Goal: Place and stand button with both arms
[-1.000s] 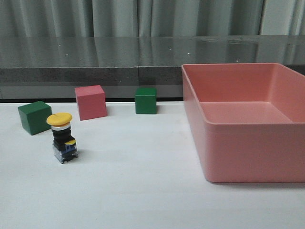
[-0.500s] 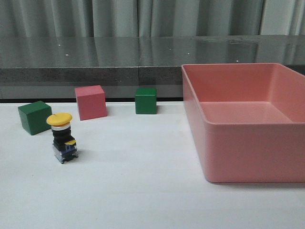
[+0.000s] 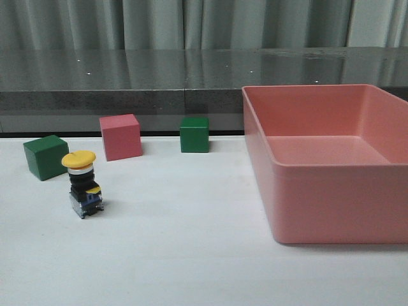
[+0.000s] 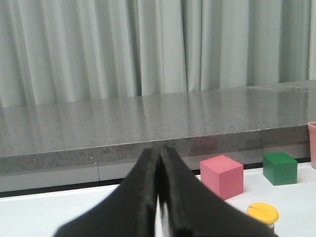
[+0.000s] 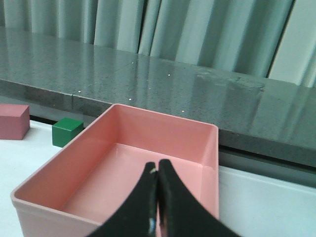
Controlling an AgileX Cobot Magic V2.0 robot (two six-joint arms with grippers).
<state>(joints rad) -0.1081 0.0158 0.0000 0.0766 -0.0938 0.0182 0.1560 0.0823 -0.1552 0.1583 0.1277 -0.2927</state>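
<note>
The yellow-capped push-button with black body and blue-grey base (image 3: 83,184) stands upright near the left edge of my white counter (image 3: 191,255), just in front of a green cube (image 3: 45,156). My left tool (image 4: 159,163) and right tool (image 5: 157,175) are both closed, empty.

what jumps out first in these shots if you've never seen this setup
The big pink bin fills the right side of the white table, empty. At far left the small button stands upright on its base, yellow cap up, just in front of a green cube; a pink cube and another green cube sit further back.
</note>
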